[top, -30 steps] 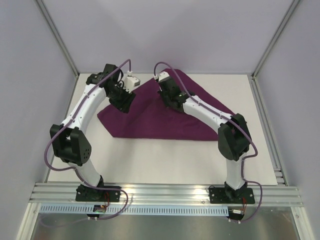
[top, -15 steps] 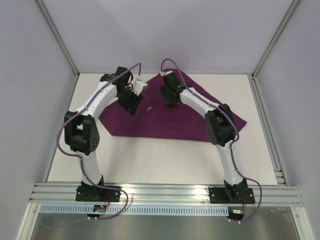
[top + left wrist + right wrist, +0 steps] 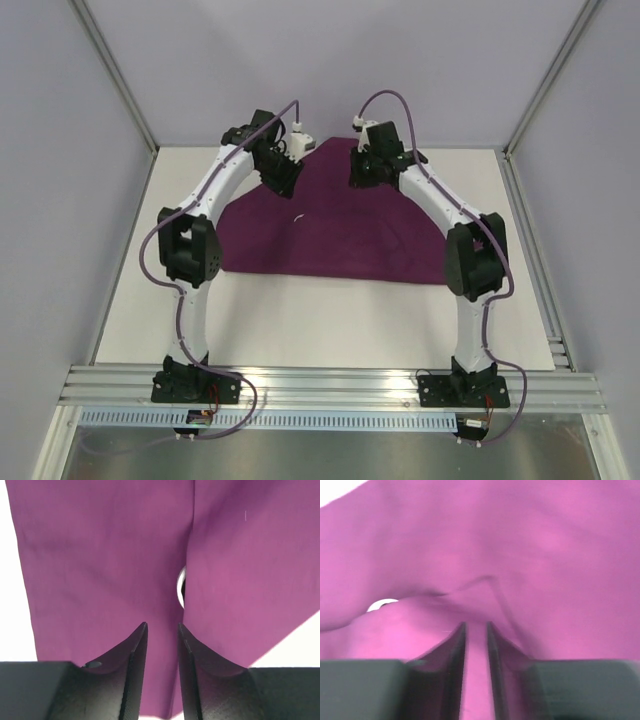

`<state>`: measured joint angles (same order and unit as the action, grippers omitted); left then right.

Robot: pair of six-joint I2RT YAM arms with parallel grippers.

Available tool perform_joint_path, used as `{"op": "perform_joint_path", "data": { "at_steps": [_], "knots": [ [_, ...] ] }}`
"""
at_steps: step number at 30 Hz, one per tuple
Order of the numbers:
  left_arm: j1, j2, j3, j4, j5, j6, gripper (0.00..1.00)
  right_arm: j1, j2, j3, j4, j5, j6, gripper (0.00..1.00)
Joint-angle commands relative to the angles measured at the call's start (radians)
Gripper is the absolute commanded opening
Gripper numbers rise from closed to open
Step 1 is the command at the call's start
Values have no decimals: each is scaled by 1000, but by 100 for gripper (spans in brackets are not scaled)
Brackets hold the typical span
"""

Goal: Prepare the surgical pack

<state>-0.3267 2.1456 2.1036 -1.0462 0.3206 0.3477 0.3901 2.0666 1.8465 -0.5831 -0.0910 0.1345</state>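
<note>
The dark purple cloth point(image 3: 330, 230) lies spread over the middle and back of the table. My left gripper point(image 3: 284, 176) is over its back left part and my right gripper point(image 3: 362, 172) over its back middle. In the left wrist view the left gripper point(image 3: 162, 626) has its jaws close together above a fold of the cloth point(image 3: 100, 555). In the right wrist view the right gripper point(image 3: 475, 624) is closing in front of a raised ridge of cloth point(image 3: 545, 545). No steel tray, gauze pads or clamps are in view.
The white table point(image 3: 330, 320) shows bare in front of the cloth. Grey walls and metal frame posts point(image 3: 115, 75) close in the back and sides. A small white speck point(image 3: 297, 218) lies on the cloth. A rail point(image 3: 330, 385) runs along the near edge.
Both arms have stretched towards the back of the table, leaving the cloth where it lay. The cloth's left corner is now hidden under the left arm.
</note>
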Motion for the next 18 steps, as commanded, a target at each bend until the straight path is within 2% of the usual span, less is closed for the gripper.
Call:
{"op": "perform_joint_path", "data": {
  "at_steps": [1, 7, 12, 18],
  "knots": [
    [-9, 83, 88, 58, 55, -55, 38, 23, 44, 14, 59, -234, 65, 16],
    [-18, 203, 160, 69, 38, -50, 39, 13, 179, 36, 49, -320, 83, 3],
    [-18, 240, 164, 83, 51, -73, 40, -8, 283, 71, 26, -378, 106, 0],
    [-18, 257, 150, 80, 44, -96, 40, -16, 374, 155, -43, -372, 140, 1]
  ]
}}
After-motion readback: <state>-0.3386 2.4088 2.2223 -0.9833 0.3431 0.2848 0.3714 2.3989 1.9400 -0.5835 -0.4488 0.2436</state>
